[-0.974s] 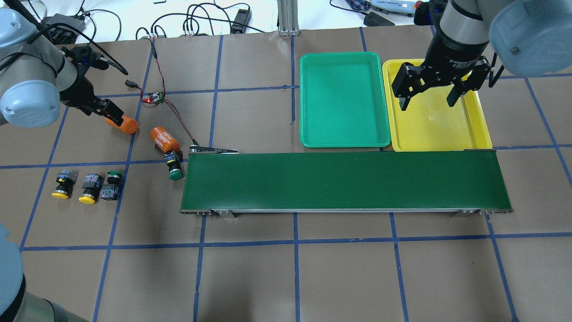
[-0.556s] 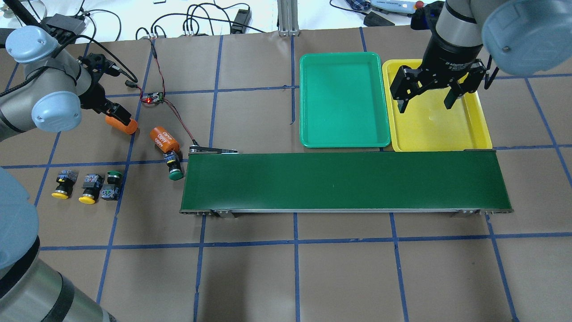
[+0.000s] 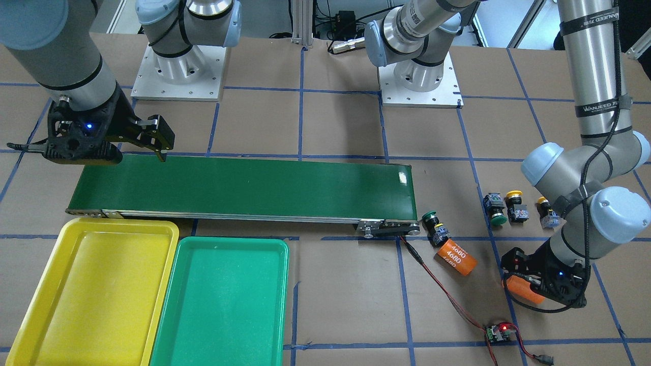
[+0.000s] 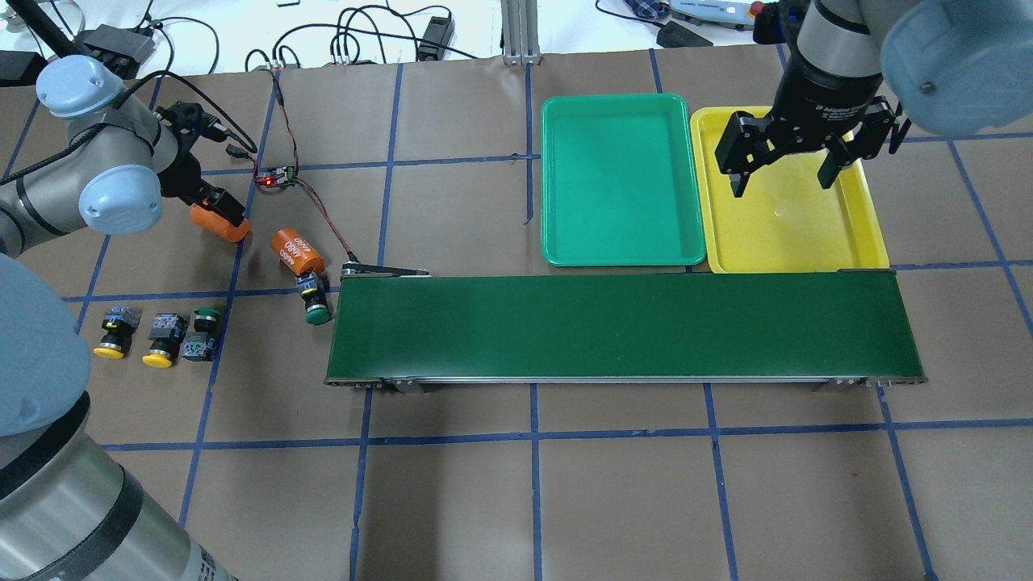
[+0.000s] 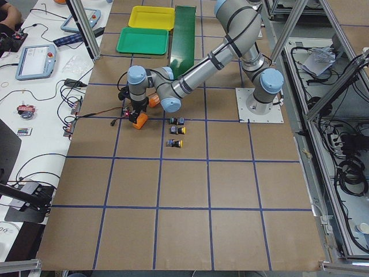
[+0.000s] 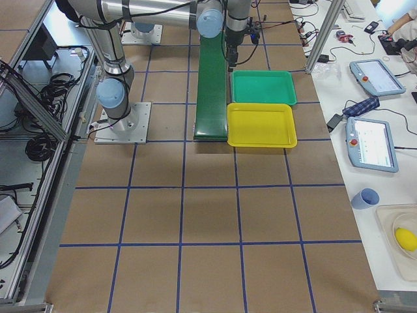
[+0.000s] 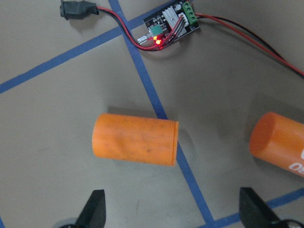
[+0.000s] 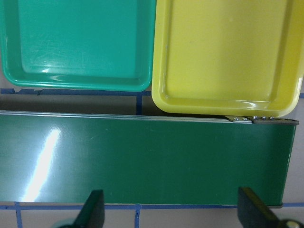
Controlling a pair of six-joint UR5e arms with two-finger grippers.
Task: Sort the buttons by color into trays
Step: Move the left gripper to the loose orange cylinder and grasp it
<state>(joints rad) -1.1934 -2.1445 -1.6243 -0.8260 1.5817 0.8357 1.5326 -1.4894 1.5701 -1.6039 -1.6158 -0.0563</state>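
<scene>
Three buttons lie in a row at the left: two with yellow caps [image 4: 109, 332] [image 4: 159, 339] and one with a green cap [image 4: 202, 333]. A second green button [image 4: 313, 303] lies at the conveyor's left end, touching an orange cylinder. The green tray [image 4: 620, 181] and the yellow tray [image 4: 791, 234] stand side by side behind the belt, both empty. My left gripper [image 4: 216, 211] is open and low over another orange cylinder [image 7: 135, 139], which lies ahead of the open fingers [image 7: 97, 209]. My right gripper [image 4: 783, 184] is open and empty above the yellow tray.
The long dark-green conveyor belt [image 4: 621, 327] runs across the middle. The labelled orange cylinder [image 4: 297, 250] lies beside it. A small circuit board [image 4: 278, 176] with red and black wires lies behind the cylinders. Cables lie along the far edge.
My left arm has swung its elbow inward and the gripper has shifted slightly right over the orange cylinder. My right gripper has drifted slightly above the yellow tray. The buttons have not moved.
</scene>
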